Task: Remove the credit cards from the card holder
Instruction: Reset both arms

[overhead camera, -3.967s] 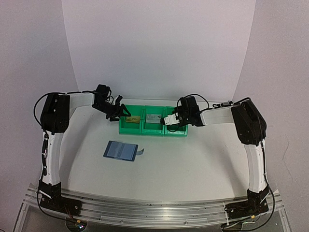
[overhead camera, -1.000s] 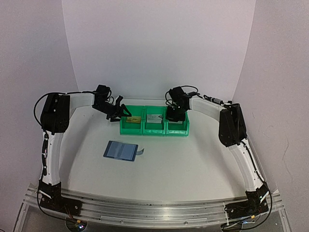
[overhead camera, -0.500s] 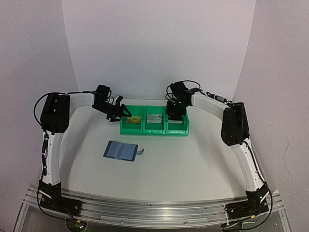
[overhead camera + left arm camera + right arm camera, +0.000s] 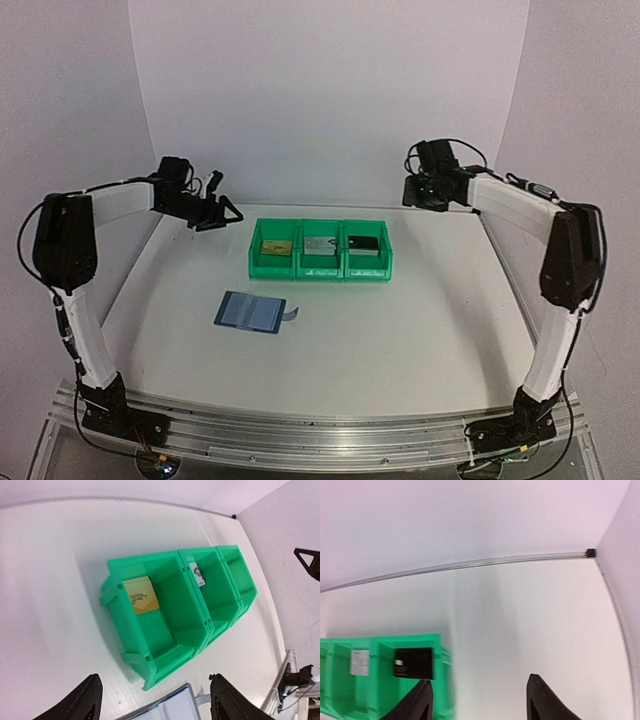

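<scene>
The blue card holder [image 4: 251,311] lies open on the table in front of the green bins; its edge [image 4: 172,707] shows at the bottom of the left wrist view. A gold card [image 4: 275,246] [image 4: 140,595] lies in the left bin. A silver card [image 4: 320,244] [image 4: 198,574] [image 4: 359,662] lies in the middle bin, and a black card [image 4: 363,243] [image 4: 414,663] in the right one. My left gripper [image 4: 222,214] [image 4: 156,705] hangs open, back left of the bins. My right gripper [image 4: 412,194] [image 4: 482,702] hangs open at the back right, holding nothing.
Three joined green bins [image 4: 320,268] [image 4: 150,670] [image 4: 440,645] stand mid-table. The white backdrop curves up behind them, and side walls close in at left and right. The right wall's corner [image 4: 590,553] is close to my right gripper.
My right gripper has opened and swung up and back right from over the right bin, where the black card now shows. My left arm has pulled back and to the left.
</scene>
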`<state>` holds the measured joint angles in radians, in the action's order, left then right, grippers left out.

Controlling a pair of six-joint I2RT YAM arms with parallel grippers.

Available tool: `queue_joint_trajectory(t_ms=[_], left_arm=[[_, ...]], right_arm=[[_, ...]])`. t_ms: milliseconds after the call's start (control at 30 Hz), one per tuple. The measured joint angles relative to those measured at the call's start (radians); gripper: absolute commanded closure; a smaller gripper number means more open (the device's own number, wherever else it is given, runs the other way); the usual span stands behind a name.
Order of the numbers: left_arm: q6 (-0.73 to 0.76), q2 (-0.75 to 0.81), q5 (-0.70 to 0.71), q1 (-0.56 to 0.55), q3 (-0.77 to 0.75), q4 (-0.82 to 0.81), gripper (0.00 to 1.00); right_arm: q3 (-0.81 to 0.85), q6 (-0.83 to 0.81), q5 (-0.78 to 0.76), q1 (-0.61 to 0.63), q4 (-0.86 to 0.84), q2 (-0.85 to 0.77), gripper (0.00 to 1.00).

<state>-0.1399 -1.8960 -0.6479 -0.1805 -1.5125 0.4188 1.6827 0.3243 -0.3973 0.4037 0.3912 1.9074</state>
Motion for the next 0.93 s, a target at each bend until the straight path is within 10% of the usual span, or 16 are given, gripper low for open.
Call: queue_joint_trajectory(t_ms=[300, 567, 933], left_arm=[[0.077, 0.616, 0.226, 0.092, 0.553, -0.306, 0.02], [0.059, 0.810, 0.467, 0.092, 0.993, -0.562, 0.01], [0.008, 0.911, 0.629, 0.151, 1.301, -0.796, 0.02]], right_arm=[[-0.804, -0.055, -0.045, -0.186, -0.452, -0.536, 0.12], [-1.374, -0.151, -0.031, -0.185, -0.865, -0.929, 0.08], [-1.601, -0.210, -0.030, -0.186, -1.025, -1.097, 0.07]])
